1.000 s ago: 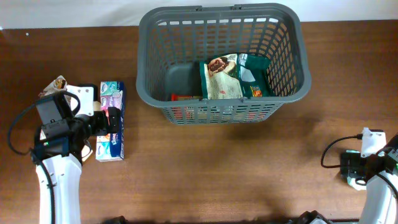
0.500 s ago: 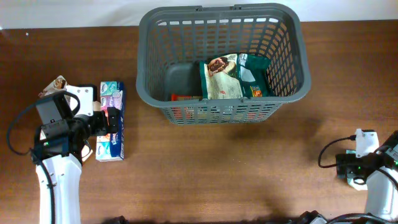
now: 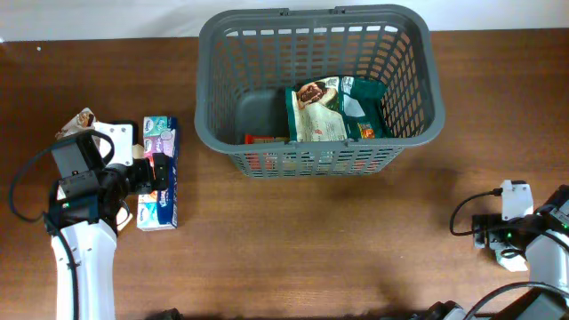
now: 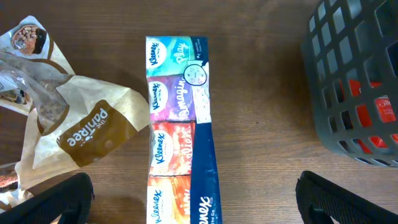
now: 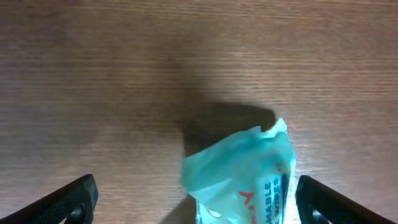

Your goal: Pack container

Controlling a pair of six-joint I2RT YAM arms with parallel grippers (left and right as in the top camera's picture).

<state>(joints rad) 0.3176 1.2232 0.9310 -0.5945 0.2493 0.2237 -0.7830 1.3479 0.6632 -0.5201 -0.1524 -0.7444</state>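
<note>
The container (image 3: 213, 133) stands at the far middle of the worktop (image 3: 311, 240), with a green-and-white bag (image 3: 333, 111) and a red bar (image 3: 265, 140) inside. The left pincer (image 4: 196, 202) is spread wide over a long tissue pack (image 4: 177, 124), which lies beside a brown paper bag (image 4: 81, 134). The right pincer (image 5: 199, 199), also spread wide, hangs over a teal packet (image 5: 242, 174), well apart from the container.

**newbie_q:** what's lying around on the table (image 3: 293, 249)?

**woodgrain42:** long Kleenex tissue multipack (image 4: 177, 130) flat near the left edge, crinkly brown paper bag (image 4: 81, 124) just beside it on the edge side. Also a teal plastic packet (image 5: 242, 174) on bare wood.
</note>
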